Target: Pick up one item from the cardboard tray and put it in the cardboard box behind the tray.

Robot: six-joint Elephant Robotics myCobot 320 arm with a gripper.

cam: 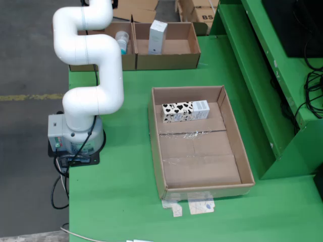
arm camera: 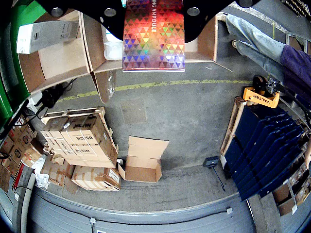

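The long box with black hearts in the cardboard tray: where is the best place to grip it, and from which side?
Probably from above, at the middle of the heart-patterned box, across its narrow width. It lies flat on its long side, near the tray's far wall.

Open tray (cam: 244, 166), only patterned carton (cam: 185, 111) against its far wall.

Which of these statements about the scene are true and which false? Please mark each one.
1. The cardboard tray holds one patterned box. True.
2. The patterned box lies at the tray's near end in the fixed view. False: it lies at the far end.
3. A holographic box hangs under the gripper in the gripper view. True.
4. The right-hand cardboard box behind the tray is empty. False: a white carton stands in it.
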